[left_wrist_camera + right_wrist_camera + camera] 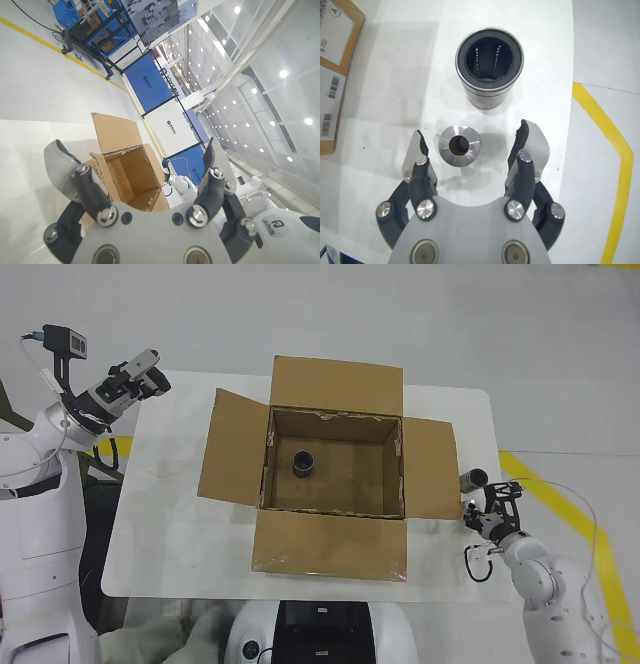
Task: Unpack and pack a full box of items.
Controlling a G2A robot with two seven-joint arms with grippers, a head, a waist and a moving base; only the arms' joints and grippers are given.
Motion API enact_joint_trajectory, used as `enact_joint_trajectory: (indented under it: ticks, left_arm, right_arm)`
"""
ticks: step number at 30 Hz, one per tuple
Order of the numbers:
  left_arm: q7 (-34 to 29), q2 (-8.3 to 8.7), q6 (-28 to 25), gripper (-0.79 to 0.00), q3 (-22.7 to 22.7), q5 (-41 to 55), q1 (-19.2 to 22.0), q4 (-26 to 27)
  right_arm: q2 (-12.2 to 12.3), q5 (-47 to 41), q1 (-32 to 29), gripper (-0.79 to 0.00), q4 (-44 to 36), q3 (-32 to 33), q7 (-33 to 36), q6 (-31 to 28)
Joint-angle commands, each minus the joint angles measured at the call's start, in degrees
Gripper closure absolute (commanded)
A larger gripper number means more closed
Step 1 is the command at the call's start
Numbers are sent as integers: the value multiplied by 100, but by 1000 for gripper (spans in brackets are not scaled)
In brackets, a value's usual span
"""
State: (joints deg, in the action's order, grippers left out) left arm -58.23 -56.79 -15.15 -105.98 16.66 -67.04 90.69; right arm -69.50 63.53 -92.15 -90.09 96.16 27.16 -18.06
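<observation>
The right gripper is at the right edge of the table. Its fingers are wide apart around a small metal ring and touch nothing. To grab it well, it should probably stay centred, close softly, and miss the big tube just past it. The open box sits mid-table. The left gripper, far left, is open and empty.

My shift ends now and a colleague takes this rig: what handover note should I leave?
Left end effector: open, empty, raised by the table's far left corner.
Right end effector: open, straddling the metal sleeve without touching.
Bearing stands beside it on the table; one cylinder sits inside the box.
Done: unpacking, one part back in. Left: probably repacking the two on the table.
</observation>
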Motion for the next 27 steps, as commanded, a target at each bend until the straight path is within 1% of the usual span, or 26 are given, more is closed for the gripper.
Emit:
enact_joint_trajectory:
  ticks: [1,4,5,6,7,8,9,10,11,13,14,15,17,18,20,27]
  left_arm:
    - [0,0,0,-785,0,0,0,0]
    - [0,0,0,-785,0,0,0,0]
    - [0,0,0,-785,0,0,0,0]
    - [0,0,0,-785,0,0,0,0]
    - [0,0,0,-785,0,0,0,0]
    - [0,0,0,-785,0,0,0,0]
    - [0,0,0,-785,0,0,0,0]
    - [0,0,0,-785,0,0,0,0]
    - [0,0,0,-785,0,0,0,0]
    - [0,0,0,-785,0,0,0,0]
    - [0,0,0,-785,0,0,0,0]
    - [0,0,0,-785,0,0,0,0]
    - [0,0,0,-785,0,0,0,0]
    - [0,0,0,-785,0,0,0,0]
    - [0,0,0,-785,0,0,0,0]
    - [0,0,0,-785,0,0,0,0]
  right_arm:
    - [5,1,55,-665,67,-12,-12,12]
    - [13,4,137,-634,163,-42,-33,17]
    - [16,7,159,-610,186,-57,-37,11]
    - [18,8,177,-573,205,-67,-41,9]
    - [21,9,192,-511,217,-79,-41,3]
    - [24,20,203,-413,215,-88,-39,6]
    - [27,28,204,-379,207,-98,-36,6]
    - [30,39,202,-326,195,-107,-37,4]
    - [34,46,196,-305,189,-116,-34,-1]
    - [43,98,181,-219,147,-132,-5,-23]
    - [49,125,165,-200,112,-129,4,-17]
    - [54,148,143,-154,71,-119,19,-4]
    - [64,157,84,-92,-37,-91,45,14]
    - [69,155,46,-40,-109,-72,66,23]
    - [80,157,-51,0,-291,-28,113,49]
    - [106,-6,-437,0,-1054,198,416,281]
